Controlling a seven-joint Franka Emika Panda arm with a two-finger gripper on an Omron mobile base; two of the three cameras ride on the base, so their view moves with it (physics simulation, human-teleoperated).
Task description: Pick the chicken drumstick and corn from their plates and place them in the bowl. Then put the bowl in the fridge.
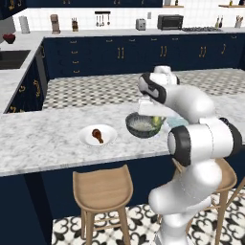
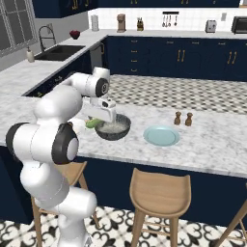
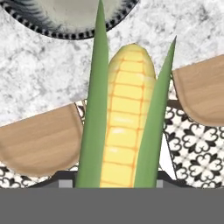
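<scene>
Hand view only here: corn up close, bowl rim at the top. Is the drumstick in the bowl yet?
Observer: No. The drumstick lies on the white plate, left of the bowl in the left base view.
Operator: How high is the corn?
Observer: The gripper holds the corn above the level of the bowl's rim, beside the bowl and not inside it.
Operator: Where is the other plate?
Observer: The blue plate sits on the counter right of the bowl in the right base view, apart from it.
</scene>
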